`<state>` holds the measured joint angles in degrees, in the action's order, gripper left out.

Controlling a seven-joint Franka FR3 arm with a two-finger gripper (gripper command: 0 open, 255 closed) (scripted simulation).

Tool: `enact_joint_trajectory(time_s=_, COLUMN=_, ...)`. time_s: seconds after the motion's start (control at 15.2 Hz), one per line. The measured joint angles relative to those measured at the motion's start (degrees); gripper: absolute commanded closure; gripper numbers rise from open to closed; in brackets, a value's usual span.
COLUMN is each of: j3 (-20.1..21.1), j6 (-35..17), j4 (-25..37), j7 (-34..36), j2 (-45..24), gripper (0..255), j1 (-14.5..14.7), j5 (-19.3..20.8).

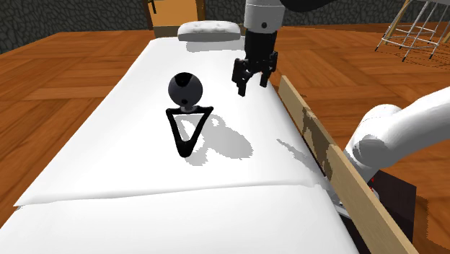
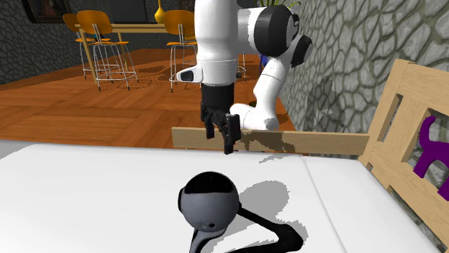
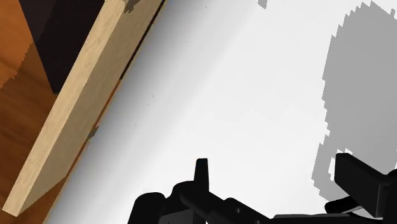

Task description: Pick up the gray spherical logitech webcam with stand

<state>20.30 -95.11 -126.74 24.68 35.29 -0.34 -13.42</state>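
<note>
The webcam (image 1: pixel 185 89) is a dark gray ball on a black triangular wire stand (image 1: pixel 187 133), upright near the middle of a white bed (image 1: pixel 108 144). In the second exterior view the webcam (image 2: pixel 209 203) sits close to the camera. My black gripper (image 1: pixel 252 85) hangs above the sheet, to the shoulder view's right of the webcam and a little farther back, clear of it. Its fingers stand apart with nothing between them. From the second exterior view the gripper (image 2: pixel 221 138) is behind the webcam, near the bed's edge. At the wrist, the fingertips (image 3: pixel 201 168) frame bare sheet.
A wooden side rail (image 1: pixel 339 173) runs along the bed's edge beside the arm, off to the side of the hand (image 3: pixel 76 121). A white pillow (image 1: pixel 209 29) lies at the far end. A wooden headboard (image 2: pixel 410 136) stands at the second exterior view's right. Chairs (image 2: pixel 108 36) stand far off.
</note>
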Motion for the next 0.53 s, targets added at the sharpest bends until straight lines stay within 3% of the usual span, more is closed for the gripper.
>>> enact_joint_trajectory(time_s=0.53, j3=12.2, j6=-4.5, j4=10.9, j7=17.6, j2=-13.6, gripper=0, j1=-2.0, j5=0.7)
